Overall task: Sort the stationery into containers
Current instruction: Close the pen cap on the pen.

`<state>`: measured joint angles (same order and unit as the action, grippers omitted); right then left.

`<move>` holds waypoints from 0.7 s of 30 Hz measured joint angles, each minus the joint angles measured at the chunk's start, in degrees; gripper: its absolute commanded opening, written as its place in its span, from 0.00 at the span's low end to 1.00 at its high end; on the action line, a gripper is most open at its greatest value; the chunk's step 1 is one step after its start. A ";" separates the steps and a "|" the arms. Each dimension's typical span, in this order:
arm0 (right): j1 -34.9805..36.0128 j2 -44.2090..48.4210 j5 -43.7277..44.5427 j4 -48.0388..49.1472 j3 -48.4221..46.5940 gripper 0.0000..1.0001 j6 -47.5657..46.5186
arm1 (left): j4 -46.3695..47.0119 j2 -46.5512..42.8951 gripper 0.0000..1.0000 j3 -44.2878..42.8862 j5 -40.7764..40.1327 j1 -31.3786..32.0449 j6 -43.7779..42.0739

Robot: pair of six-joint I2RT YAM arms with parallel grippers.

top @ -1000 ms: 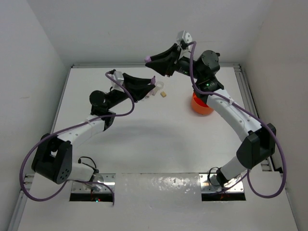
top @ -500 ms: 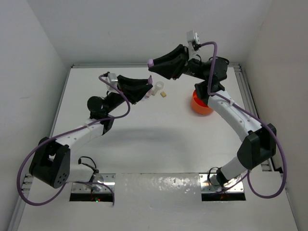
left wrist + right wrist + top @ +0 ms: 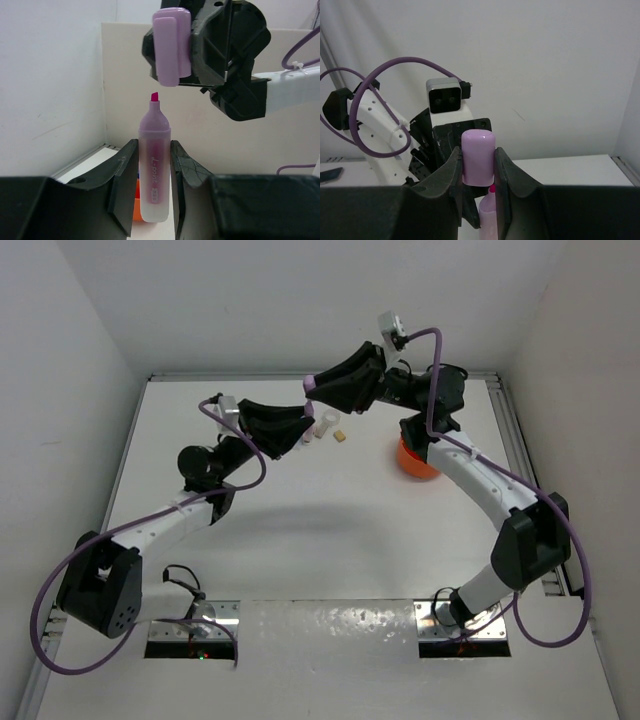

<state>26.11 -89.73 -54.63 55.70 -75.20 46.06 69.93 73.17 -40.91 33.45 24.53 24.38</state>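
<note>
Currently, a lilac highlighter (image 3: 154,185) is being gripped upright by the left gripper (image 3: 152,150), whose jaws are being pressed narrowly against the barrel's sides, with the pink tip bared at twelve o'clock. Just beside that gripper on the table (image 3: 300,530), toward three o'clock in the overhead view, a clear ring (image 3: 324,426) and a tan block (image 3: 341,436) are being left lying close together. Above the tip, shifted slightly toward one o'clock in the left wrist view, the lilac cap (image 3: 171,45) is being carried by the right gripper (image 3: 478,159), its fingers closed narrowly on the cap's sides; cap and tip are apart. The step in hand is judged to be recapping: the cap's mouth ought to be lined up squarely over the tip before being pushed down, and the barrel ought to be held steady against tilting. The orange tub (image 3: 412,462), between three and four o'clock from the tan block, is being partly hidden by the right arm.
</note>
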 measured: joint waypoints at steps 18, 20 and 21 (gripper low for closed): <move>0.76 -6.29 -0.50 5.22 -2.91 0.00 6.43 | 0.04 -1.44 0.00 1.38 -2.38 0.22 0.35; 0.76 -6.29 -0.55 5.40 -2.91 0.00 6.49 | -0.02 -1.53 0.00 1.57 -2.73 0.13 0.42; 0.76 -6.29 -0.55 5.46 -2.91 0.00 6.51 | -0.13 -1.55 0.00 1.60 -2.86 0.13 0.46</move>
<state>26.87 -96.03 -55.18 61.17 -78.11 52.58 69.80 71.61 -39.31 30.59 24.67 24.84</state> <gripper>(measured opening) 0.232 0.258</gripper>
